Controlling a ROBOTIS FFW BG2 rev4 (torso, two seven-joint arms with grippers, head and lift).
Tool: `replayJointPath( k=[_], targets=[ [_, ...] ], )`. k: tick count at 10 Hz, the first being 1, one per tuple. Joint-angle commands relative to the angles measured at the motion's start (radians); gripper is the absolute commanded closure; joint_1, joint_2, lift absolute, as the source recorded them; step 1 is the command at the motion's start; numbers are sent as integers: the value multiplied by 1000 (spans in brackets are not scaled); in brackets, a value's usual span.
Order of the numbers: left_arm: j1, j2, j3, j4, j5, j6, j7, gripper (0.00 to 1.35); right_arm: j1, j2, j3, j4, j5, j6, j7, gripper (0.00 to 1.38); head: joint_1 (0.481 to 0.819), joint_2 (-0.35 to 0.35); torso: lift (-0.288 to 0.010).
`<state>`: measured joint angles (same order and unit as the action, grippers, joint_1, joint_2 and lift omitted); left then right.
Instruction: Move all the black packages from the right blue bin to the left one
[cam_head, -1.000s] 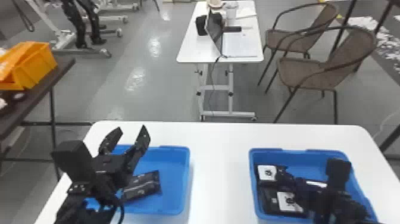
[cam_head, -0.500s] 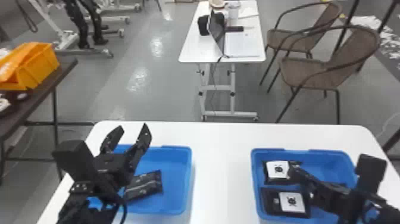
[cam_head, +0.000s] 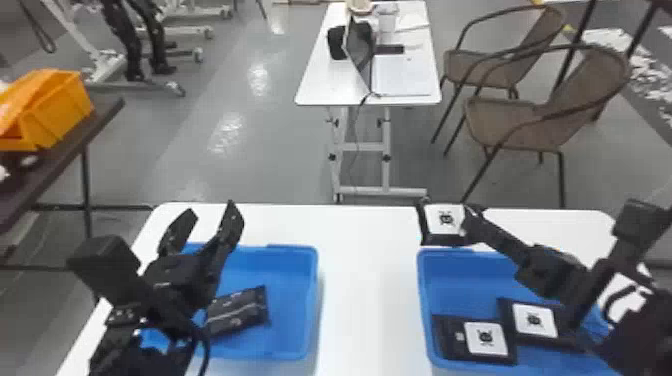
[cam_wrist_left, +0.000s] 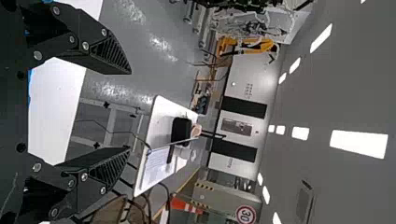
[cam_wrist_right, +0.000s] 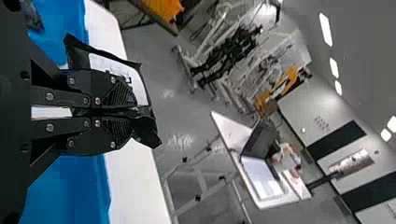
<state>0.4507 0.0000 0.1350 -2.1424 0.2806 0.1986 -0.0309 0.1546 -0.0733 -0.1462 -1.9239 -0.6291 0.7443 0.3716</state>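
One black package (cam_head: 444, 220) (white-labelled), edge pinched in the right tool (cam_head: 474, 225)

From my remote seat I take this for a robotics lab or workshop: glossy grey floor (cam_head: 215, 170), and at the far left black jointed legs (cam_head: 132, 47) by white wheeled frames (cam_head: 107, 65). Noted on my left wrist view, an orange arm-like machine (cam_wrist_left: 229, 46), long ceiling lights (cam_wrist_left: 359, 143) and a round red-rimmed sign (cam_wrist_left: 246, 215) near yellow-and-black striping (cam_wrist_left: 205, 187). Desk work shares the floor: far centre, I log a laptop (cam_head: 362, 47) on a white table (cam_head: 317, 87), woven chairs (cam_head: 505, 120) to its right.
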Motion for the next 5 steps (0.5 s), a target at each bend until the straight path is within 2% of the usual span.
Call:
replayJointPath(
  k=[1,3,5],
  targets=[
    [-26,5,-11,4,60,15,0,472,-95,-8,86,111,-60,-45,50,1084,695,144,-40],
    [-61,31,-31,27,190,39,0,420,-230,-11,197,276,-89,-103,164,1084,695,190,-40],
    [-109,64,-60,58,391,79,-15,272,-305,-11,298,407,-190,-135,221,1084,695,229,-40]
  ],
)
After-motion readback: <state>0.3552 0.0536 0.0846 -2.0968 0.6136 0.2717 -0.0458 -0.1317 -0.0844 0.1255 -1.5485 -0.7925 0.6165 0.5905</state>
